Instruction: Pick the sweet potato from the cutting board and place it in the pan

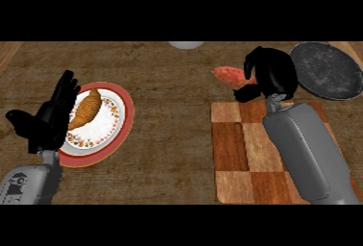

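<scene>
The reddish sweet potato [230, 76] is held above the counter, just beyond the far edge of the checkered wooden cutting board [245, 153]. My right hand [271, 73] is curled round its right end, hiding part of it. The dark round pan [327, 69] lies at the far right, right next to that hand. My left hand [51, 117] rests open at the left, fingers up, over the edge of a plate.
A red-rimmed plate [113, 126] with a croissant [86, 108] lies at the left under my left hand. A pale round object [186, 44] shows at the far edge of the wooden counter [166, 120].
</scene>
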Robot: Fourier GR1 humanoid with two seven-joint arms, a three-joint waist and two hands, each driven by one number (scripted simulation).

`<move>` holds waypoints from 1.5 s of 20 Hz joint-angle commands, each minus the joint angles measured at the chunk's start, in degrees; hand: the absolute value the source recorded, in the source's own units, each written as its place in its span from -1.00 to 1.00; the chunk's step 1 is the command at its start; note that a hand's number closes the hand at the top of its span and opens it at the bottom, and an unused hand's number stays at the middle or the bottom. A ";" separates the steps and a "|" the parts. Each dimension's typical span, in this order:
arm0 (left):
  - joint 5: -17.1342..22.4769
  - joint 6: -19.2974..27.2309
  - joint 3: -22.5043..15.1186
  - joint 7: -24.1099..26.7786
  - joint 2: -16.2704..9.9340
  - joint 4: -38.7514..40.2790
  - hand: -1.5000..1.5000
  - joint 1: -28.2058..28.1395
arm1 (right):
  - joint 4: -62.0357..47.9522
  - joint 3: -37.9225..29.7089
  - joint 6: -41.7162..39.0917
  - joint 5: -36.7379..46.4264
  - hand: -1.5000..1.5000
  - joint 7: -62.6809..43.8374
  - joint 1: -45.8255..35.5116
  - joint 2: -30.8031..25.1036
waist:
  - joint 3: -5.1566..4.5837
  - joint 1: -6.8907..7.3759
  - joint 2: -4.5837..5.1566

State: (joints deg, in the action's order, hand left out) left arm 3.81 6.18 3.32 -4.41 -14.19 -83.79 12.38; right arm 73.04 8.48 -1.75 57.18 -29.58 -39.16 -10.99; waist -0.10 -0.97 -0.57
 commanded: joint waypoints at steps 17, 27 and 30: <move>-1.28 -0.39 -0.90 -1.78 1.54 -0.19 0.00 3.20 | -26.49 -28.37 16.17 -11.81 1.00 23.94 -4.89 -18.90 | 0.22 2.59 1.49; -0.77 -2.03 -0.90 0.68 1.67 0.09 0.00 3.41 | -48.85 -32.91 26.49 -9.11 1.00 35.17 -8.33 -28.26 | 0.44 5.11 2.63; -0.43 -2.49 -0.66 1.47 1.64 0.69 0.00 3.98 | -51.43 -34.13 29.50 -9.57 1.00 38.03 -7.15 -28.52 | 0.60 5.83 3.28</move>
State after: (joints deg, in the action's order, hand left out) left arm 3.07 4.24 2.17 -4.16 -12.30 -83.76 15.89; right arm 26.39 -23.63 24.51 48.35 4.13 -46.93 -37.85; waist 0.35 4.08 2.07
